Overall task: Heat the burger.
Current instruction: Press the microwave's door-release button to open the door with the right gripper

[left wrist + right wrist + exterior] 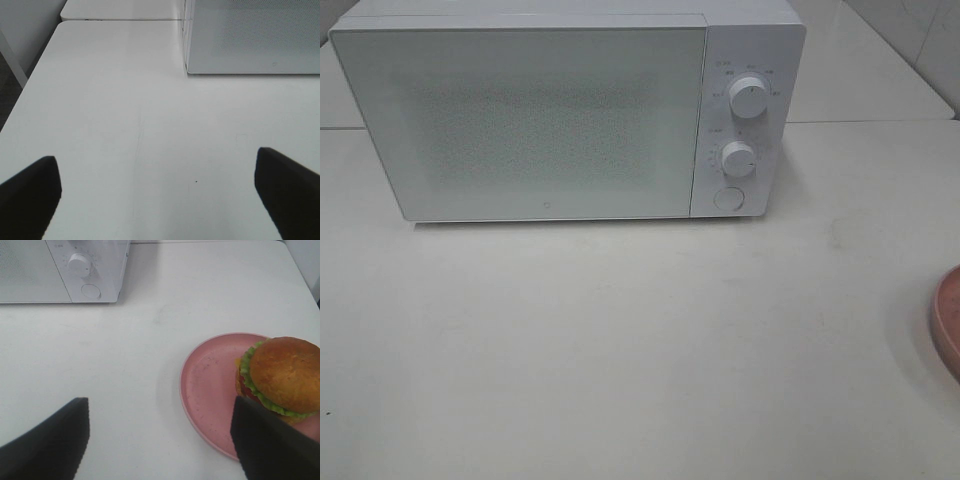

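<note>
The burger (280,374), with a golden-brown bun and green lettuce, sits on a round pink plate (210,385) in the right wrist view. My right gripper (160,440) is open above the table, one dark finger (270,440) close to the plate and burger, nothing between the fingers. In the high view only the plate's edge (948,322) shows at the right border; the burger is out of that view. My left gripper (157,192) is open over bare table, nothing between its fingers (30,192). The white microwave (560,110) stands at the back with its door shut.
The microwave has two knobs (748,96) (738,159) and a round button (727,198) on its right panel. The white table (620,350) spreads in front of it. A second table (120,9) adjoins behind, and the table's left edge (30,85) shows in the left wrist view.
</note>
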